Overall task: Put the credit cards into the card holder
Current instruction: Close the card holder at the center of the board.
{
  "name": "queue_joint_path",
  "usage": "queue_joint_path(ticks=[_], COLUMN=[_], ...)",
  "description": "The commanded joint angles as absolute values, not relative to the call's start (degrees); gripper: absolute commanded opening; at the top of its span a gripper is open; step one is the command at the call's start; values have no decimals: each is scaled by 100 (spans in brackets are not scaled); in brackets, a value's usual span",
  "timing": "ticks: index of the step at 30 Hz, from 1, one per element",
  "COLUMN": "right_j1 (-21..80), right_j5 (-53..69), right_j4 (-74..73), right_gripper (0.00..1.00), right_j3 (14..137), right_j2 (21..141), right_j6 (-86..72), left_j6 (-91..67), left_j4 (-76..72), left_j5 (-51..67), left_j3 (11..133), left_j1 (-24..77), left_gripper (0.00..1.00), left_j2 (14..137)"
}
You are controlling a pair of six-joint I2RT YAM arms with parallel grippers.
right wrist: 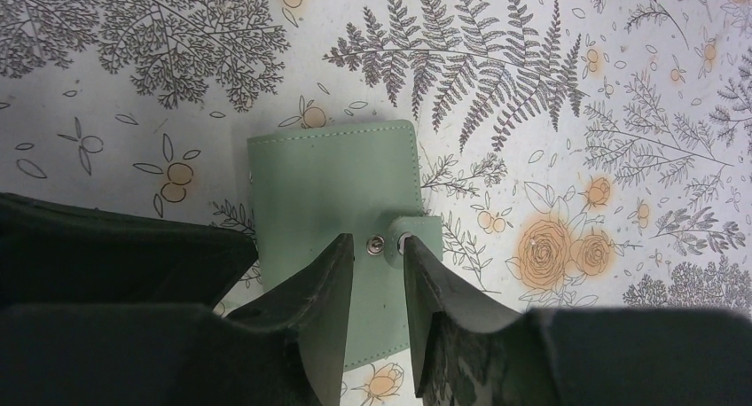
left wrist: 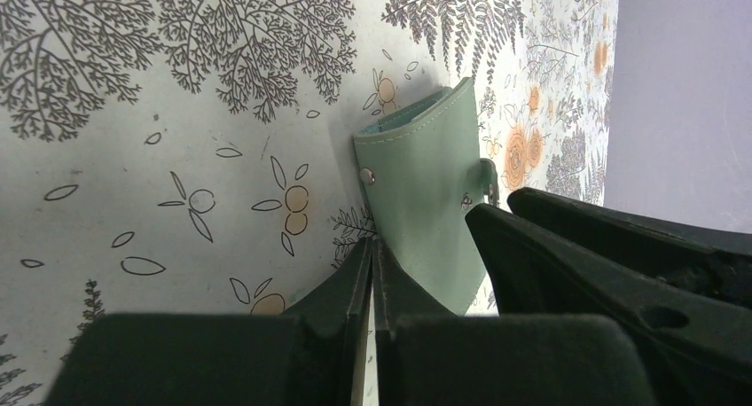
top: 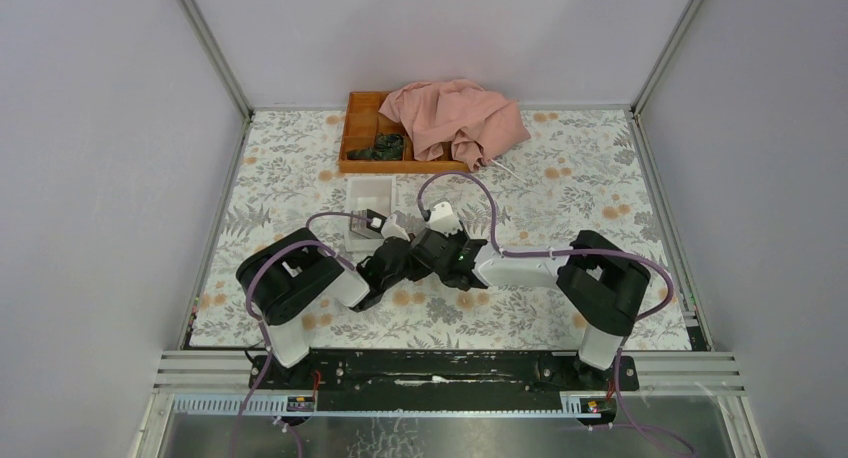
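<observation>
Beside the left edge of the flat, dull grey-green folding card holder (right wrist: pixel 332 180), which lies folded on the floral-printed tablecloth (right wrist: pixel 532 87), the left gripper (left wrist: pixel 372 257) is seen fully closed. Whether that edge is nipped cannot be told. Over the holder's right side the right gripper (right wrist: pixel 379 255) is held partly open, its jaws astride the small snap tab (right wrist: pixel 421 231), with nothing gripped. The holder is judged light, thin, pliable and apt to slide. It is best pinned at the left edge and lifted by the tab.

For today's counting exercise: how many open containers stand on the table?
2. The orange tray is at the far edge, partly under a pink cloth; the white box sits close in front of the tray. The cloth may hide more.
</observation>
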State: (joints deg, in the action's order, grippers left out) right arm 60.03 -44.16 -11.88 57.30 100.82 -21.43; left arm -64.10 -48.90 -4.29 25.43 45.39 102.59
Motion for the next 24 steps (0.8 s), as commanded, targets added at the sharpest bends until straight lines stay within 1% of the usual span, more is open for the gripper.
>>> queue_joint_path(ticks=[1,8,17,24], right_j1=[5909,5871,5854,5862], right_j5=[-4625,-4756,-4888,-4842], right_j4=[-1228,-1316,-1408,-1431], right_gripper=[35,34,21,20], right_j3=[6012,6051,6020,5932], right_j2=[10204,10305,10204,10045], right_j6=[-2071,-2108,-2207,-2254], left_j6=[-6056,-6038,-6056,-6080], left_j4=[-3872,-3858,-3918,-3976], left_j5=[-406,-373,-369,-377], left_j3=[2428,2461,2437,2403], left_j1=[4573,4571,4570,4576], left_gripper=[7,7,7,7], left_j2=[10560,10572,10626,10673])
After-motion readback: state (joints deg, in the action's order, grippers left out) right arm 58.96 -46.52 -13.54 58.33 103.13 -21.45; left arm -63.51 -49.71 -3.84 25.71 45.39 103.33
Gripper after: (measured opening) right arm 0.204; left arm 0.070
